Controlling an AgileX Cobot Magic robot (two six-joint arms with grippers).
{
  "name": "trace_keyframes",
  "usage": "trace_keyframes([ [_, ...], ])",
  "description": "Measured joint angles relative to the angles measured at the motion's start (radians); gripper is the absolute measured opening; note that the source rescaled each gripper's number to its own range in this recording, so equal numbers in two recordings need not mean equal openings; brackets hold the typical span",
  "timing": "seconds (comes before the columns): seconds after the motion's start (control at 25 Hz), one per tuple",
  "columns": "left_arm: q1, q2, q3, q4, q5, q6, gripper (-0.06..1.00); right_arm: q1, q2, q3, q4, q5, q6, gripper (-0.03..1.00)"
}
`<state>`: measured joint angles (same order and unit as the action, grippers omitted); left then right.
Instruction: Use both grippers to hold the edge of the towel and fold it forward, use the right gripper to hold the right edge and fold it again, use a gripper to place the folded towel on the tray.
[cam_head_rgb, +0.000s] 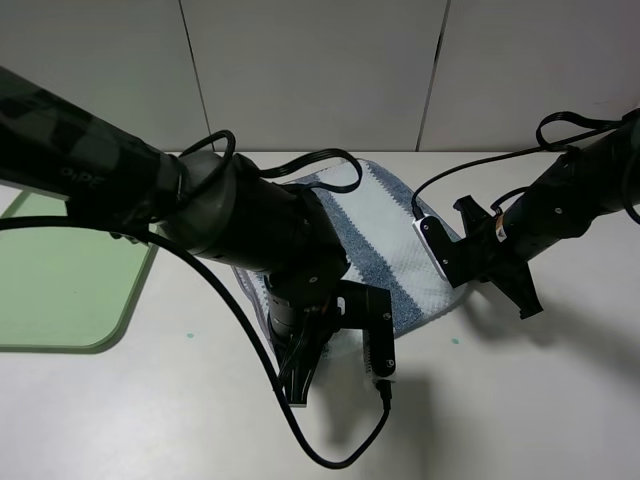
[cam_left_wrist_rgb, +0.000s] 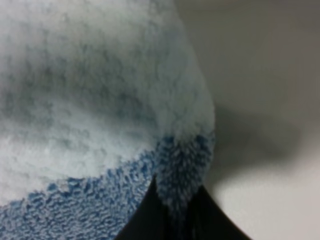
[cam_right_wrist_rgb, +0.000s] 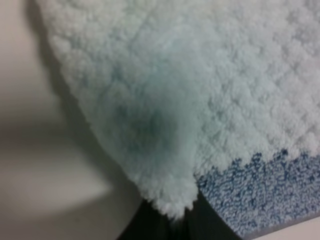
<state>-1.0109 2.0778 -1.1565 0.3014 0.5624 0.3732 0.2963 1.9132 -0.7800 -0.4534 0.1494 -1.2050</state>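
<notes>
Green tray (cam_head_rgb: 60, 285) overhead only, towel (cam_left_wrist_rgb: 100, 100) pinched close-up

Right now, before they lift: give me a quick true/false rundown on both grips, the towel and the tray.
1. The left gripper is shut on the towel. True.
2. The right gripper hangs open above the towel. False: it is shut on the towel too.
3. The towel lies on the tray. False: it lies on the table, to the right of the tray in the high view.
4. The tray sits on the left arm's side. True.
</notes>
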Motion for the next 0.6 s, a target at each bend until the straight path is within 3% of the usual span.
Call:
trace_keyframes([
  [0.32, 0.000, -0.012, 0.000, 0.000, 0.022, -0.018, 0.00, 0.000, -0.010, 0.001, 0.003, 0.012, 0.001, 0.00],
  [0.6, 0.000, -0.035, -0.020, -0.005, 0.084, -0.039, 0.00, 0.000, -0.056, 0.012, 0.018, 0.087, 0.001, 0.00],
])
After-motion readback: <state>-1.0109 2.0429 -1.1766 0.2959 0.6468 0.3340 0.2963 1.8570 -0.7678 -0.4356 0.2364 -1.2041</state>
